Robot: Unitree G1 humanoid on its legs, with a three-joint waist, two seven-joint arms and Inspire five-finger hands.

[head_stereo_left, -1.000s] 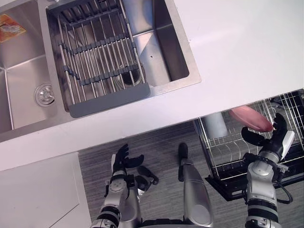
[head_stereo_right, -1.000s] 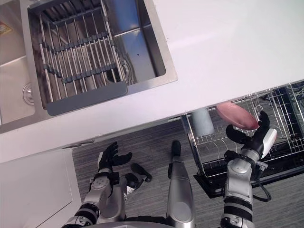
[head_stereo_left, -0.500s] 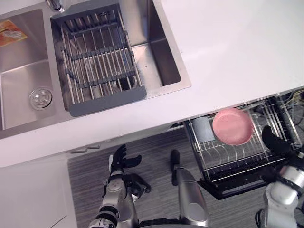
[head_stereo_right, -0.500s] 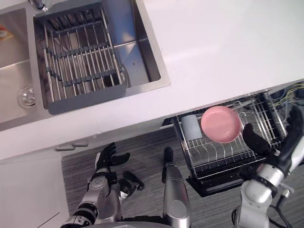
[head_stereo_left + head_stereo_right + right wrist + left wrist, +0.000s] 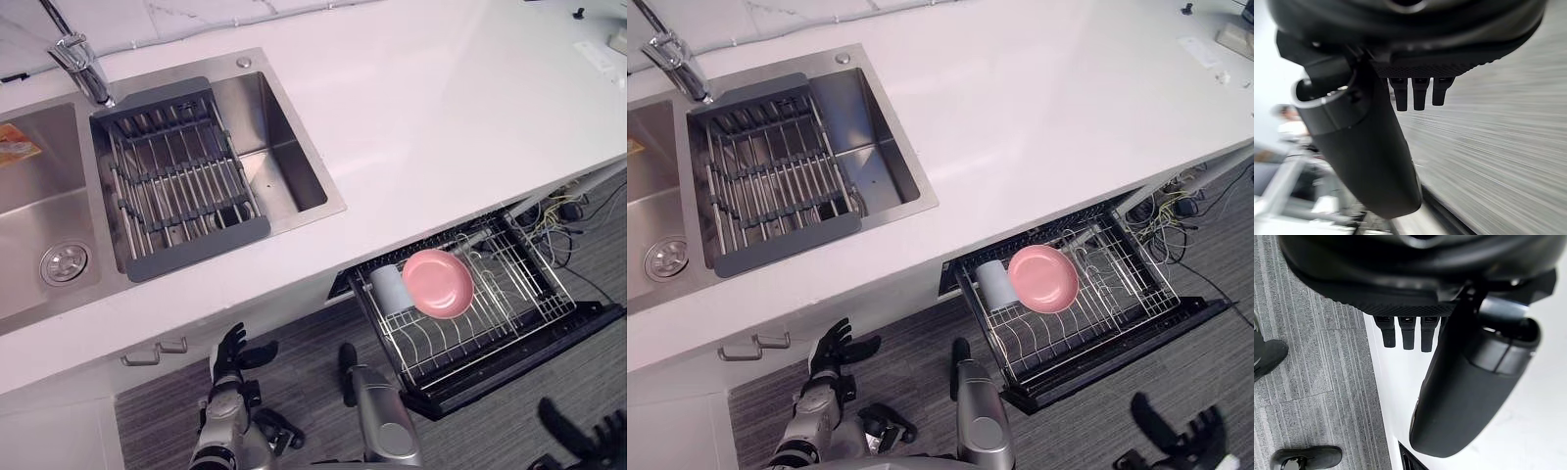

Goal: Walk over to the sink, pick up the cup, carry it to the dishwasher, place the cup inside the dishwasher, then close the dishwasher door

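Nearest, two hands are hanging low over the grey floor (image 5: 304, 338). The L hand (image 5: 232, 354) is showing below the worktop edge, fingers straight and loose, carrying nothing. The R hand (image 5: 1185, 441) is sitting well apart at the other side, fingers spread, also carrying nothing (its wrist view is showing the same straight fingers).

Between and beyond them the dishwasher door (image 5: 519, 364) is lying open, w/ one wire rack (image 5: 490, 318) pulled out over it. In the rack one pink bowl (image 5: 438, 283) is leaning tilted, mouth facing up and outward, touching or just beside one pale cup (image 5: 391, 287) at the rack's inner corner. Neither hand is touching the bowl.

Above that the white worktop (image 5: 441, 127) is running across. Set into it, a steel sink (image 5: 289, 157) w/ two basins: one is holding one dark drying rack (image 5: 176, 181), the other is showing one drain (image 5: 65, 262) and one orange item (image 5: 18, 142), too small to tell. Farthest, one tap (image 5: 83, 69) is standing behind the basins.
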